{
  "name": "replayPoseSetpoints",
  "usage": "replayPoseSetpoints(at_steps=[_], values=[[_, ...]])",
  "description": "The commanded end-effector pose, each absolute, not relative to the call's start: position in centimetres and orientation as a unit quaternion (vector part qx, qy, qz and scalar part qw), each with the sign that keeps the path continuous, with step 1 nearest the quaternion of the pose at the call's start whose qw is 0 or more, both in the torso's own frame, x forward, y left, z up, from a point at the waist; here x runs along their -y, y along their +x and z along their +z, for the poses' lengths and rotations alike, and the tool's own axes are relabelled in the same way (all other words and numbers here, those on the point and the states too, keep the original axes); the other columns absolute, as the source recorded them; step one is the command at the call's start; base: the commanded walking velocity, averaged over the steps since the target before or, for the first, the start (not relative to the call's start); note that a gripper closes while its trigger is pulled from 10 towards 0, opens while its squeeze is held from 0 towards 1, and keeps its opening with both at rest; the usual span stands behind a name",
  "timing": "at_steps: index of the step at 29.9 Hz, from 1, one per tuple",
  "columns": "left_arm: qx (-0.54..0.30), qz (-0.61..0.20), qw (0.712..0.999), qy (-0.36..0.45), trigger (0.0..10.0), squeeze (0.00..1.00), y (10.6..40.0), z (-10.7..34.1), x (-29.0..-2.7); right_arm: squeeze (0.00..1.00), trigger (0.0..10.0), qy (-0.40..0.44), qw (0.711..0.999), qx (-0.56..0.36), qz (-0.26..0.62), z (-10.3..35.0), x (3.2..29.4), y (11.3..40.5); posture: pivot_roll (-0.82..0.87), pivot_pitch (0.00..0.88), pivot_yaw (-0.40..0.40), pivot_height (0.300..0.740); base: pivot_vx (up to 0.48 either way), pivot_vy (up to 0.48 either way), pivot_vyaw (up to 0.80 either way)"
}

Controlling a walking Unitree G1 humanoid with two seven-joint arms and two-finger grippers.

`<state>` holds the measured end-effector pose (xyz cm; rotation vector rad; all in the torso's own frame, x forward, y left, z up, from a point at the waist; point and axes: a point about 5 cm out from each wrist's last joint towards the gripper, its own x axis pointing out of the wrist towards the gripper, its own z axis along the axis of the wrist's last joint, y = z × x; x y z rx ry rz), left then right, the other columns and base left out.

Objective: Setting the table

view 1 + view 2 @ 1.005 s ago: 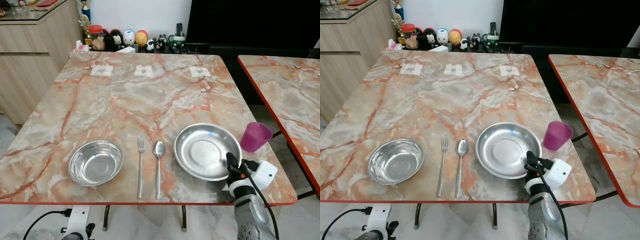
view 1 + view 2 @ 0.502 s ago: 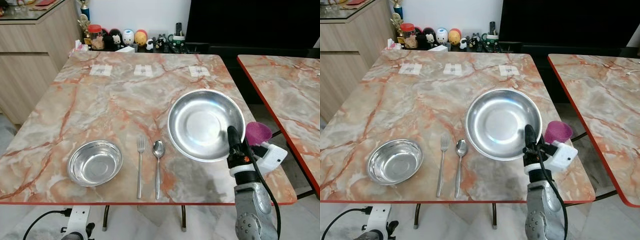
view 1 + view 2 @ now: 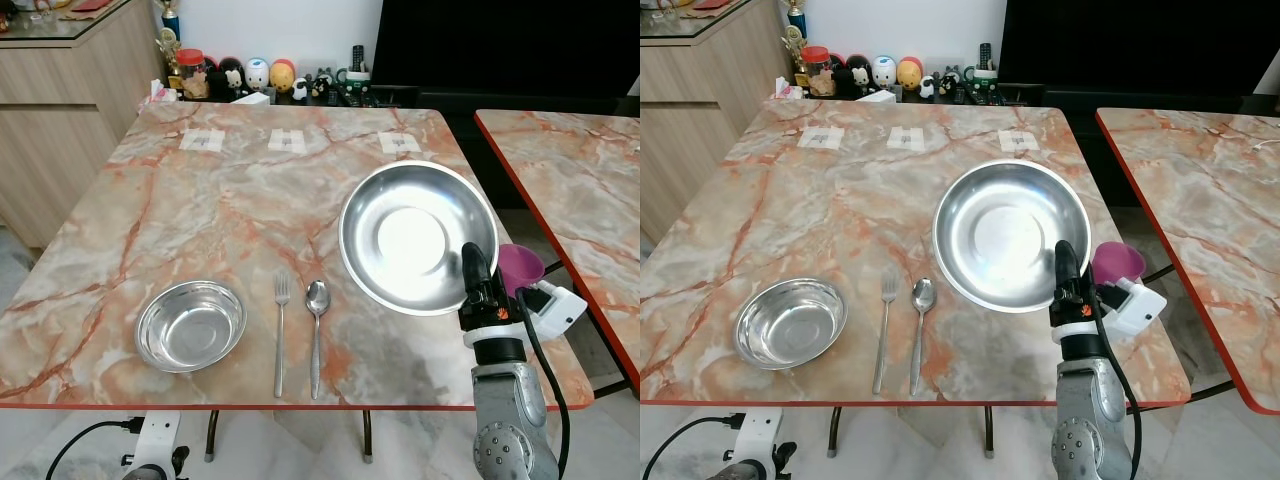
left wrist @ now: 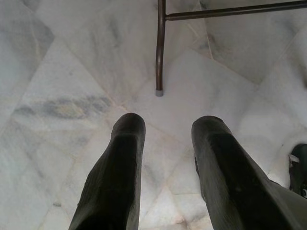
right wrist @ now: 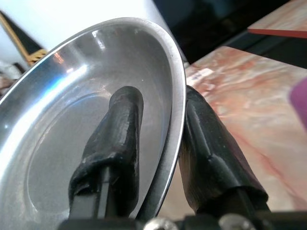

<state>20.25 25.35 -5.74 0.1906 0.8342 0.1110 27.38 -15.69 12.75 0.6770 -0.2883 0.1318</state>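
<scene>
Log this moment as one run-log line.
right gripper: shut on steel plate rim, plate lifted, tilted | left gripper: open, idle near table edge | on table: steel bowl, fork, spoon

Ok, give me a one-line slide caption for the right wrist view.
Right gripper pinching the rim of the steel plate, one finger inside and one behind, above the marble table.

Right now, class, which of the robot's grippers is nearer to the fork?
Left. The left gripper hangs open below the table edge, near the fork. The right gripper holds the plate up, farther right.
</scene>
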Motion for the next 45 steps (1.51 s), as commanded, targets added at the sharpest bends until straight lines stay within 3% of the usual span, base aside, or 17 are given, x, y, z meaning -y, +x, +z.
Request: replayPoseSetpoints(at_steps=[1, 10, 30, 45], values=[[-0.418, 0.051, 0.901, 0.104, 10.0, 0.00, 19.8, -6.0, -25.4, 0.00, 10.0, 0.375, 0.907, 0.173, 0.085, 14.2, 14.1, 27.3, 0.13, 0.014, -0.060, 0.740, 0.000, -0.289, 0.00], [-0.418, 0.051, 0.901, 0.106, 10.0, 0.00, 19.8, -6.1, -25.4, 0.00, 10.0, 0.380, 0.902, 0.178, 0.100, 14.6, 13.7, 27.2, 0.14, 0.016, -0.057, 0.740, 0.000, -0.362, 0.00], [-0.433, 0.067, 0.892, 0.108, 10.0, 0.00, 17.6, -6.1, -28.2, 0.00, 10.0, 0.380, 0.900, 0.188, 0.103, 15.2, 14.1, 27.2, 0.13, 0.034, -0.053, 0.740, 0.000, -0.458, 0.00], [-0.433, 0.061, 0.891, 0.119, 10.0, 0.00, 18.0, -5.9, -28.2, 0.00, 10.0, 0.405, 0.890, 0.198, 0.071, 14.6, 14.1, 27.3, 0.14, 0.029, 0.004, 0.740, 0.000, -0.469, 0.00]])
